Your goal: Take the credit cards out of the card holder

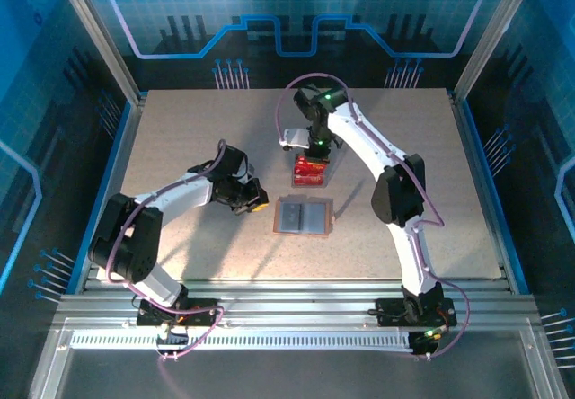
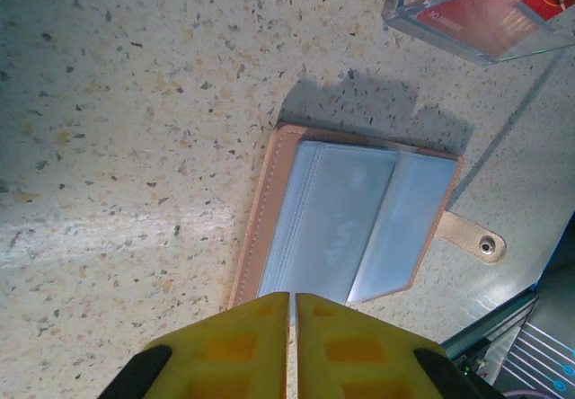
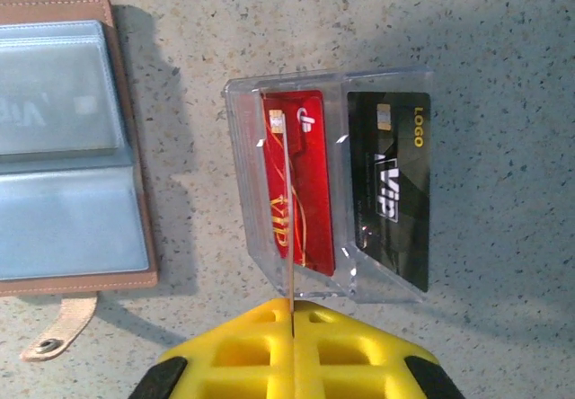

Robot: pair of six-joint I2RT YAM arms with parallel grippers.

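The card holder (image 1: 303, 215) lies open and flat on the table, tan rim around grey pockets (image 2: 350, 228), its closing tab (image 2: 472, 237) sticking out. In the right wrist view it sits at the left (image 3: 63, 210). My right gripper (image 3: 292, 305) is shut on a credit card (image 3: 283, 210) seen edge-on, held upright over the clear tray (image 3: 238, 147). A red card (image 3: 310, 183) and a black card (image 3: 389, 183) lie in that tray. My left gripper (image 2: 293, 296) is slightly open with nothing in it, hovering just left of the holder (image 1: 252, 197).
The clear tray (image 1: 310, 172) stands just behind the holder, under the right gripper (image 1: 310, 152). Bare speckled table spreads to the left and right. Blue walls and metal posts ring the table.
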